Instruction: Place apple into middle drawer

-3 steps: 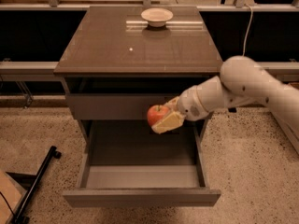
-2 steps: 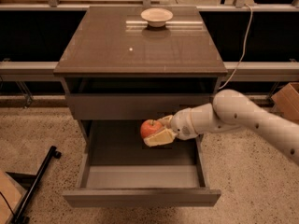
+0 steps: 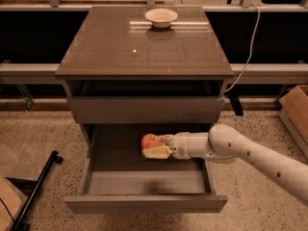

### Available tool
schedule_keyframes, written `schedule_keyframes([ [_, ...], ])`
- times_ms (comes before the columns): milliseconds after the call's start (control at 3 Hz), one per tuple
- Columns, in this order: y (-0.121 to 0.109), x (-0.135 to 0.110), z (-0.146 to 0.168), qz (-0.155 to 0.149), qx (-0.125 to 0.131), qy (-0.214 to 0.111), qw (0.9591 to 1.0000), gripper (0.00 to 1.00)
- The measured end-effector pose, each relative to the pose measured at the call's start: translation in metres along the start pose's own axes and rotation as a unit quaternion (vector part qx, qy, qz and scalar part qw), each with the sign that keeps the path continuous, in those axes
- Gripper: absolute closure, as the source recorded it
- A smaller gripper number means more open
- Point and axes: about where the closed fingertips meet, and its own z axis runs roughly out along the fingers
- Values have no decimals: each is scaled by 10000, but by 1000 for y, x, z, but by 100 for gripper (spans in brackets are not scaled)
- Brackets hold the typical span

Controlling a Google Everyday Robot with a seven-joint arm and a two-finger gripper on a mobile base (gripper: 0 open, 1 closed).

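Since the earlier frames the arm has come down and moved left, deeper over the drawer, and the apple has gone with it, from the cabinet's front edge to inside the drawer opening. White jointed robot arm (image 3: 260, 159) reaches in from the right. The two-finger gripper (image 3: 155, 147) sits over the back half of the wide grey-brown middle drawer (image 3: 144, 203), which is pulled fully out with its pale grey floor showing. The cream-coloured fingers (image 3: 155, 153) pinch the small round red apple with yellowish patches (image 3: 149, 140), one under it and one behind. The apple is held above the drawer floor, left of the wrist; can't tell if it touches the floor. The plain grey-brown front panel (image 3: 144, 110) above is closed. The brown cabinet top (image 3: 144, 52) carries a shallow cream bowl (image 3: 161, 17) near its back edge. A black rod (image 3: 36, 189) lies on the speckled floor at left, a cardboard box (image 3: 296, 105) at right, and a white cable (image 3: 246, 52) hangs behind the cabinet.
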Motion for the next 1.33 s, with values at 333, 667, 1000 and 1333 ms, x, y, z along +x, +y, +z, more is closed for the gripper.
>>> schedule_keyframes([
  [333, -1, 6, 10, -82, -2, 334, 9994, 100],
  [667, -14, 41, 32, -45, 97, 666, 9977, 100],
  [1000, -33, 84, 54, 4, 163, 686, 9975, 100],
  [1333, -59, 139, 78, 246, 157, 732, 9969, 100],
])
